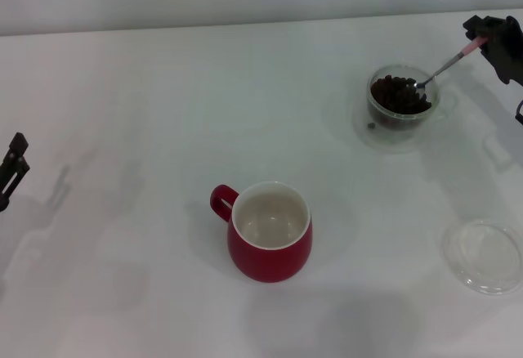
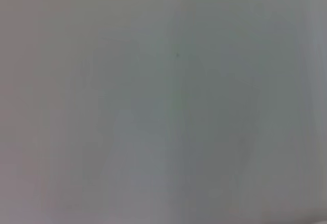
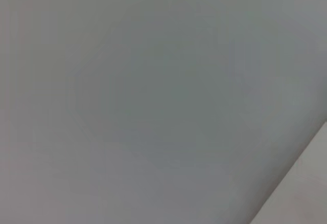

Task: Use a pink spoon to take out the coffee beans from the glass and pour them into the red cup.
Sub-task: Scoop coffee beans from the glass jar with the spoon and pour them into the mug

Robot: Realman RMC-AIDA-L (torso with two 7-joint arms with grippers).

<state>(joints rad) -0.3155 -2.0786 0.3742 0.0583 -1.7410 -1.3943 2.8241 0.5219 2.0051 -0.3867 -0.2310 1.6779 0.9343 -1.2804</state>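
In the head view, the glass [image 1: 401, 111] stands at the far right of the white table, filled with dark coffee beans [image 1: 399, 96]. My right gripper [image 1: 484, 38] is at the right edge, shut on the pale pink handle of the pink spoon [image 1: 445, 65]. The spoon slants down into the glass and its silver bowl rests among the beans at the rim. The red cup [image 1: 270, 230] stands in the middle near me, white inside, with no beans in it, its handle pointing left. My left gripper [image 1: 12, 168] is parked at the left edge. Both wrist views show mostly the plain grey wall.
A flat clear round dish [image 1: 487, 255] lies at the right, nearer to me than the glass. A stray bean [image 1: 372, 125] lies by the foot of the glass. The table's far edge meets a grey wall.
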